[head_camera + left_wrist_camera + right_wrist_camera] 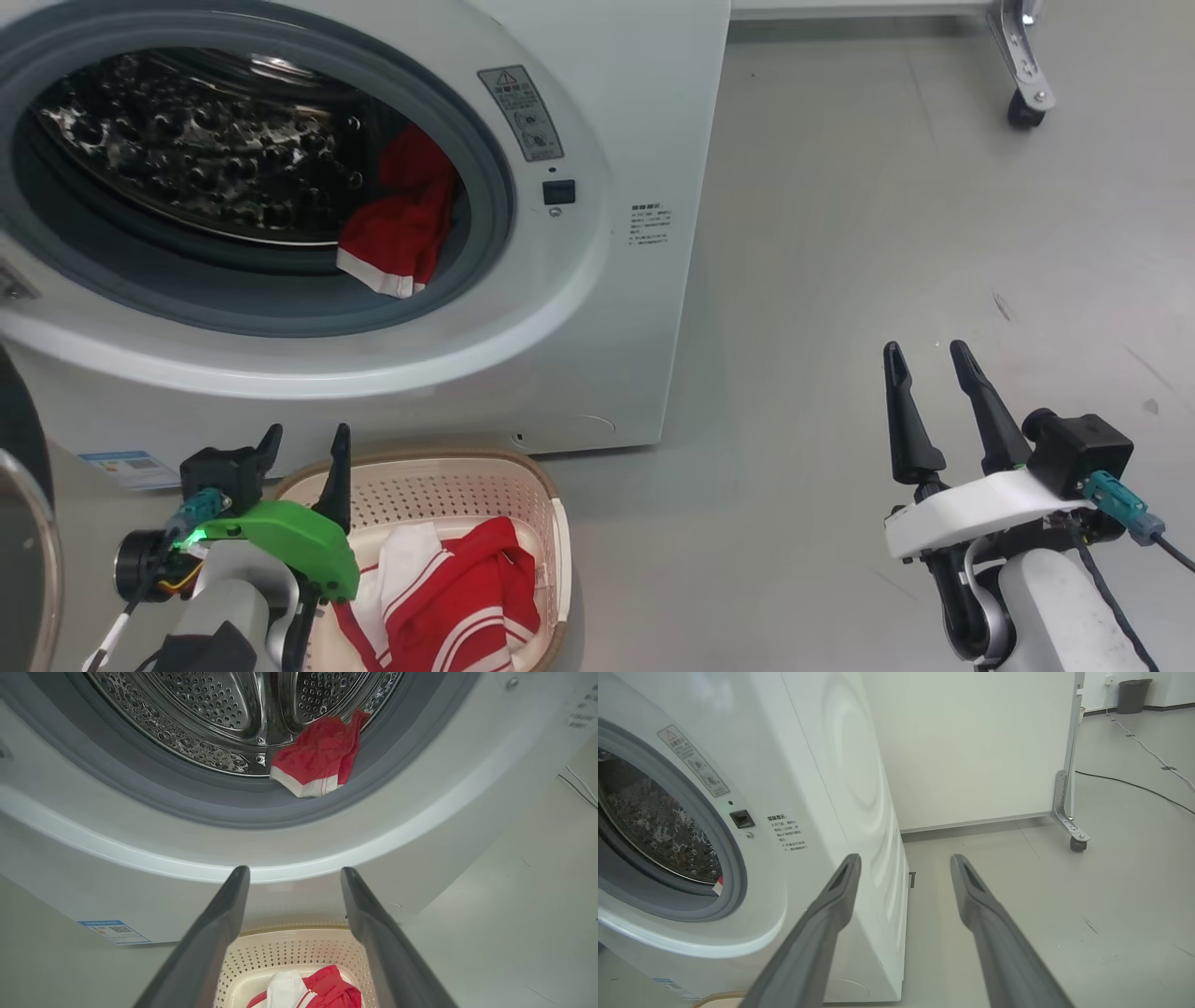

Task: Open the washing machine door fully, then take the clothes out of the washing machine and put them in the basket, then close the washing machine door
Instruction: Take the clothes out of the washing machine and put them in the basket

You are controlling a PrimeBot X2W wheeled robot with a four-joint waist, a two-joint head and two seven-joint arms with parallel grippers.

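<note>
The washing machine (616, 308) stands open. A red garment with white trim (401, 229) hangs over the grey seal at the port's right side, also in the left wrist view (317, 758). More red-and-white clothes (457, 597) lie in the cream basket (560, 523) on the floor below the port. My left gripper (306, 448) is open and empty above the basket's left rear corner, its fingers pointing at the machine (294, 872). My right gripper (929, 359) hangs open and empty over bare floor right of the machine. The washing machine door's black rim (19, 429) shows at the far left edge.
A wheeled metal leg of a white partition (1025, 84) stands at the back right. A cable (1134, 784) runs over the floor beyond it, with a grey bin (1132, 695) far back. Grey floor spreads to the machine's right.
</note>
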